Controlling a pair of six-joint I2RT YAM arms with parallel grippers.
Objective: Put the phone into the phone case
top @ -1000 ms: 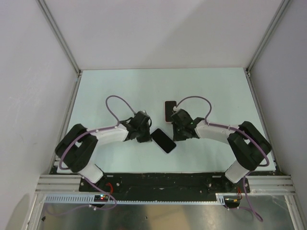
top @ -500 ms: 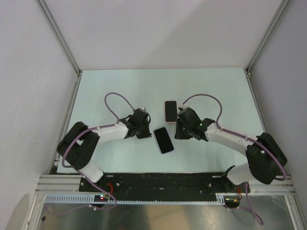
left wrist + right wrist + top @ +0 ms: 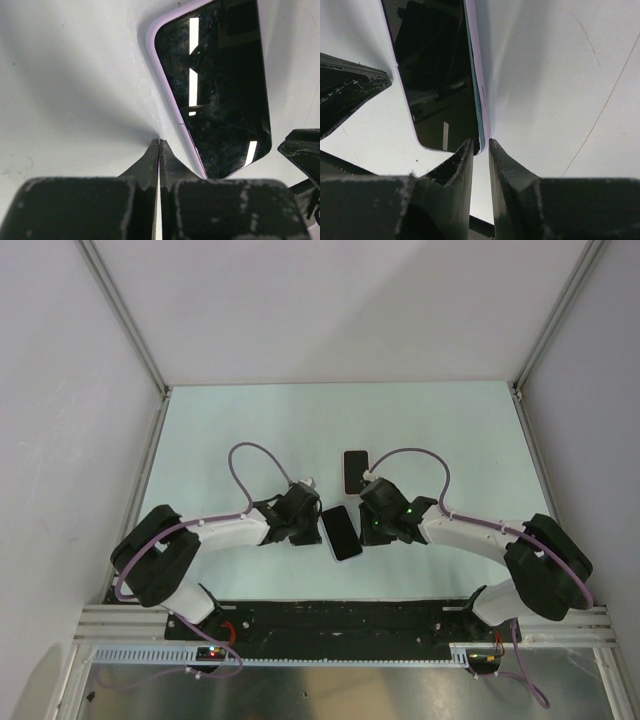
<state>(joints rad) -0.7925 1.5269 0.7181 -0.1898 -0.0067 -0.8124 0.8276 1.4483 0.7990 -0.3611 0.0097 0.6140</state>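
Bracketing the phone (image 3: 341,532) at frame centre, its long axis near-vertical in the top view.
We see the left gripper (image 3: 158,145) fully closed and empty, just beside the phone's left edge. The right gripper (image 3: 481,147) is narrowly parted at its right edge, and we cannot tell if it grips. Another phone lies above, nearer the right arm.

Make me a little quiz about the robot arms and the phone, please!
1. Which side of the phone faces up?
2. Which jaws are squeezed fully shut? A left jaws, B right jaws, C both.
3. True or false: the phone is already fully inside its case.

Key:
1. The dark screen side.
2. A. The right jaws show a narrow gap.
3. False. The phone case lies around the phone, which is not fully pressed in.
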